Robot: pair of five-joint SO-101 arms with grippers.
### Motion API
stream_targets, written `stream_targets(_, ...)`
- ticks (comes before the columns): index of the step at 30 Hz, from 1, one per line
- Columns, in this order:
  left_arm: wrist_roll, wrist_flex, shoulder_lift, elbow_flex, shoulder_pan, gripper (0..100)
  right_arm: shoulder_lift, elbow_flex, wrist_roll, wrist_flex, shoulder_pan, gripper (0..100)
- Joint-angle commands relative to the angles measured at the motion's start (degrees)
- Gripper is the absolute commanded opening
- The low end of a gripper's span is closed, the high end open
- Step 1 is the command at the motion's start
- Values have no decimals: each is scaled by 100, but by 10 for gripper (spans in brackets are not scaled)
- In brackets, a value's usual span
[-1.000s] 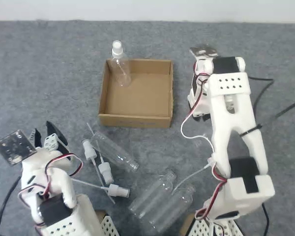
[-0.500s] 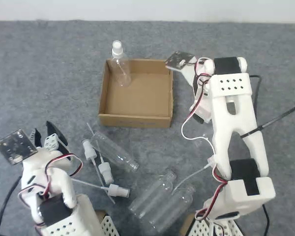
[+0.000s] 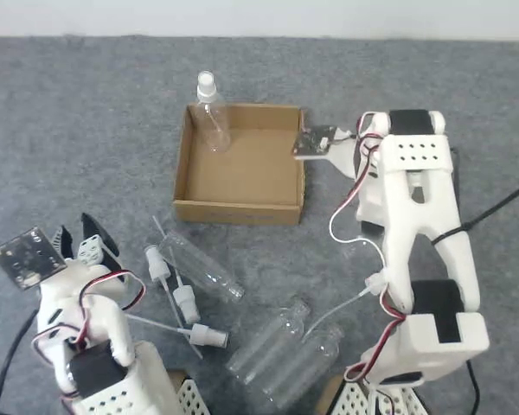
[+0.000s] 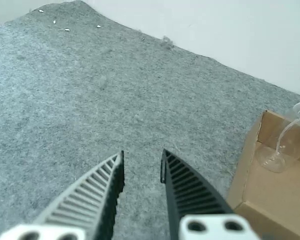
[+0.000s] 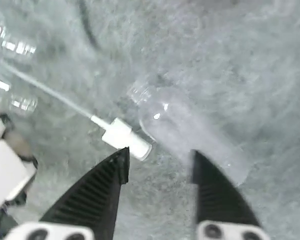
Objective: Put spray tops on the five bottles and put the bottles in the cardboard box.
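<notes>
Both empty, jaws apart: left gripper [image 4: 142,159] over mat [image 4: 65,90], right gripper [image 5: 159,153] above bottle [image 5: 190,131].

Soft, even light falls from above on the grey tabletop [image 3: 86,112] in the high view, bright with no harsh spots. Shadows are faint and soft-edged, and the cardboard box [image 3: 238,210] is a little darker along its inner left wall. Small glints sit on the clear bottles [image 3: 285,346] at lower centre. In the left wrist view the pale wall [image 4: 230,30] at upper right is brightest, and the dark fingers [image 4: 97,192] catch light on their ridges.
</notes>
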Motion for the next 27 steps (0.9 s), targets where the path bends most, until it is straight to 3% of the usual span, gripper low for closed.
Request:
stream_targets(1,-35,-176,-70,-75,-9,116,-391,35,703,207,171,260)
stream_targets(8,-35,-176,-70,-66,-9,116,-391,360,1538,154,145,275)
stream_targets(14,-35,-176,-70,-66,-9,116,-391,941,1943,-593,171,275)
stream_targets(27,-35,-176,-70,-66,-9,116,-382,2110,1996,-2079,171,271)
